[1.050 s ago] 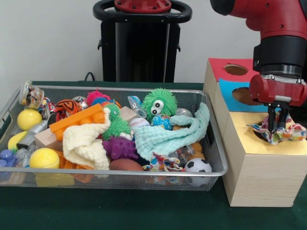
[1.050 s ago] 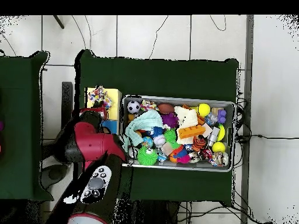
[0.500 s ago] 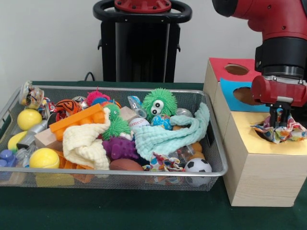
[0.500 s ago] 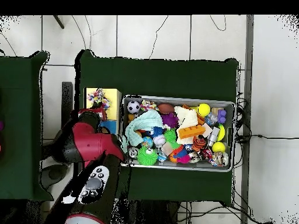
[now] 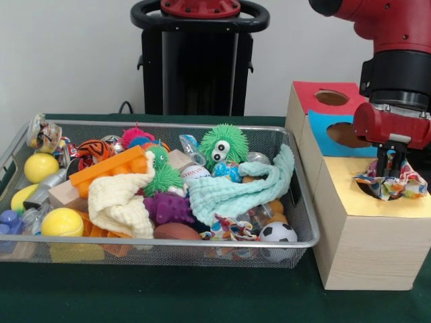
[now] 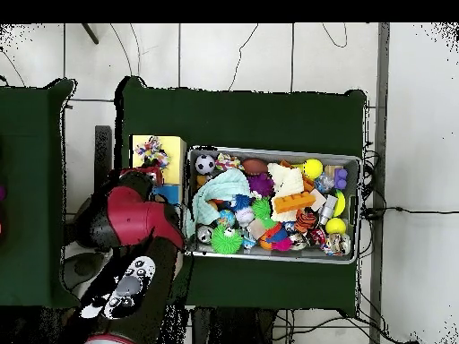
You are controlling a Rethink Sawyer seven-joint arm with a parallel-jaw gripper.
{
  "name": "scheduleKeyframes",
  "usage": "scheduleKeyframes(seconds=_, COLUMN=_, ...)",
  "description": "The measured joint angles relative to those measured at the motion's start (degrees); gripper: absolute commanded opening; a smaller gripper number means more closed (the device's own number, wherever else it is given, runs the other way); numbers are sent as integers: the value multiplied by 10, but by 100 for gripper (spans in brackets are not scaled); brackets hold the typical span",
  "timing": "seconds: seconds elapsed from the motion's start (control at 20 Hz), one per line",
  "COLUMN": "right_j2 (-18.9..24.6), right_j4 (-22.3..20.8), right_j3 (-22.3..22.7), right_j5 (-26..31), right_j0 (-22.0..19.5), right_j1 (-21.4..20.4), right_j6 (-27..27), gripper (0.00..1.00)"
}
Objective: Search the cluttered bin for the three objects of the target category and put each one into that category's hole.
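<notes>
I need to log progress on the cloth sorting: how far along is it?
Nothing looks finished yet. In hand: the gripper is at the patterned cloth, which sits bunched in the hole of the box's yellow section, not yet through. Left in the bin: the mint cloth, the cream cloth and another patterned cloth at the front.

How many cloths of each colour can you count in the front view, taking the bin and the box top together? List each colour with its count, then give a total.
Cream cloth: 1
Mint-green cloth: 1
Patterned cloths: 2, one in the bin, the other on the box
Total: 4
</notes>
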Motion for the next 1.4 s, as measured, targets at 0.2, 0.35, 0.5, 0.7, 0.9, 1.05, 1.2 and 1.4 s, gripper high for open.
scheduleKeyframes(seconds=0.2, right_j2=-16, right_j4=1, right_j3=-13, right_j5=16, right_j0=11, right_j1=9, right_j6=0, gripper=0)
scheduleKeyframes(seconds=0.35, right_j2=-21, right_j4=1, right_j3=-17, right_j5=18, right_j0=14, right_j1=14, right_j6=0, gripper=0)
scheduleKeyframes(seconds=0.5, right_j2=-21, right_j4=1, right_j3=-19, right_j5=18, right_j0=14, right_j1=15, right_j6=0, gripper=0)
scheduleKeyframes(seconds=0.7, right_j2=-21, right_j4=1, right_j3=-19, right_j5=18, right_j0=13, right_j1=16, right_j6=0, gripper=0)
scheduleKeyframes(seconds=0.9, right_j2=-19, right_j4=1, right_j3=-19, right_j5=18, right_j0=10, right_j1=17, right_j6=0, gripper=0)
scheduleKeyframes(seconds=1.05, right_j2=-19, right_j4=1, right_j3=-21, right_j5=18, right_j0=9, right_j1=19, right_j6=0, gripper=0)
scheduleKeyframes(seconds=1.2, right_j2=-20, right_j4=1, right_j3=-25, right_j5=18, right_j0=10, right_j1=23, right_j6=0, gripper=0)
scheduleKeyframes(seconds=1.4, right_j2=-25, right_j4=1, right_j3=-35, right_j5=18, right_j0=12, right_j1=33, right_j6=0, gripper=0)
